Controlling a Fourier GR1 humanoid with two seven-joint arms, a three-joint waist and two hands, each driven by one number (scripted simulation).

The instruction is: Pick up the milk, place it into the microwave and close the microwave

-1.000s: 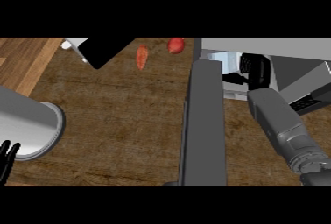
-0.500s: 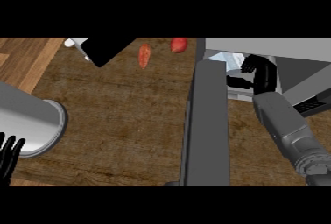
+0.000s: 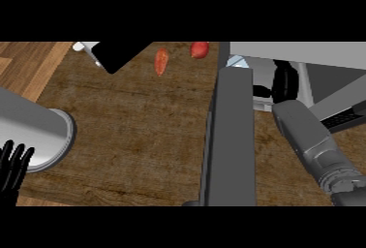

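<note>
Two black hands are being shown above a brown wooden counter (image 3: 136, 121). The right hand (image 3: 284, 82) is being held inside the microwave (image 3: 300, 53) at the upper right, past its open grey door (image 3: 230, 135), which is being seen edge-on. Its fingers are extended, but whether anything is being gripped cannot be told. The milk (image 3: 238, 61) is being glimpsed as a pale shape just inside the microwave, left of that hand. The left hand (image 3: 13, 167) is being rested at the lower left edge, fingers straight and upward, beside a grey cylinder (image 3: 32, 128). Two red vegetables (image 3: 162, 61) are lying near the top.
</note>
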